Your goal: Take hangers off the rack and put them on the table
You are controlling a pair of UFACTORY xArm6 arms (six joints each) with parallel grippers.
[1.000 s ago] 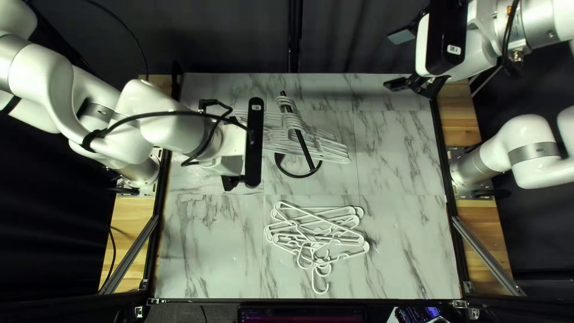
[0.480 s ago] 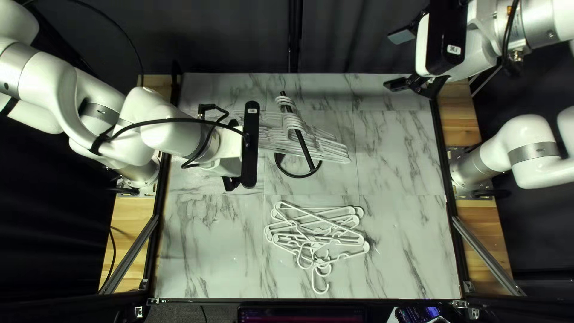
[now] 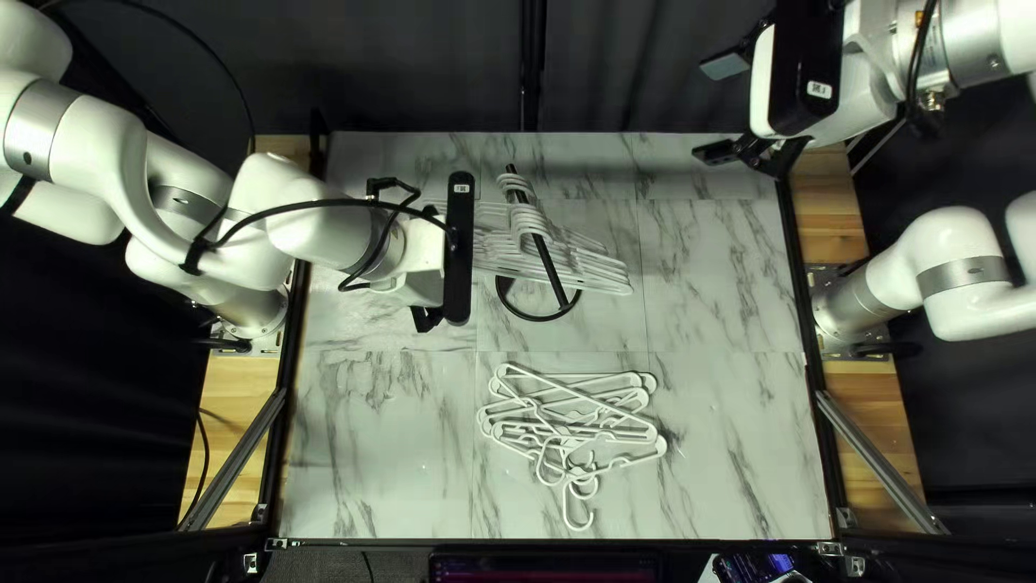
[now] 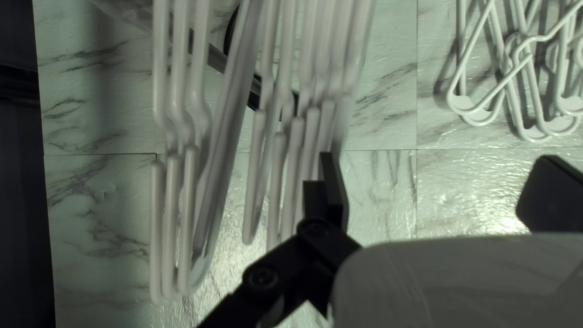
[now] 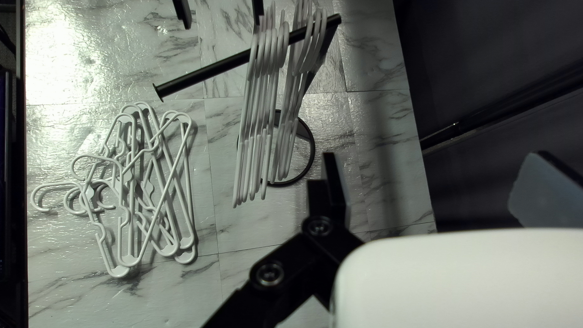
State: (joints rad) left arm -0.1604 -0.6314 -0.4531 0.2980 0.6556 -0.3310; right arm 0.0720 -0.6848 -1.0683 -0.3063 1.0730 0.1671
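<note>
A dark curtain (image 3: 421, 76) hangs behind the far edge of one pale, grey-veined table (image 3: 734, 378), whose top is crossed by thin seams, with two wooden strips (image 3: 232, 389) alongside, one left and one right. One black rack (image 3: 553, 276) stands in the far middle on its ring-shaped base. White hangers (image 3: 588, 270) hang on it in two overlapping bunches; I make out at least seven, though the exact number is unclear. Near the middle of the table's near side lies one tangled pile of hangers (image 3: 660, 444), at least three, too crossed to count fully. Of the two grippers, the left gripper (image 3: 427, 317) is just left of the rack, its jaws spread wide with nothing gripped, the hanging bunches beside one finger. The right gripper (image 3: 720, 108), at the far right, also gapes wide and holds nothing.
</note>
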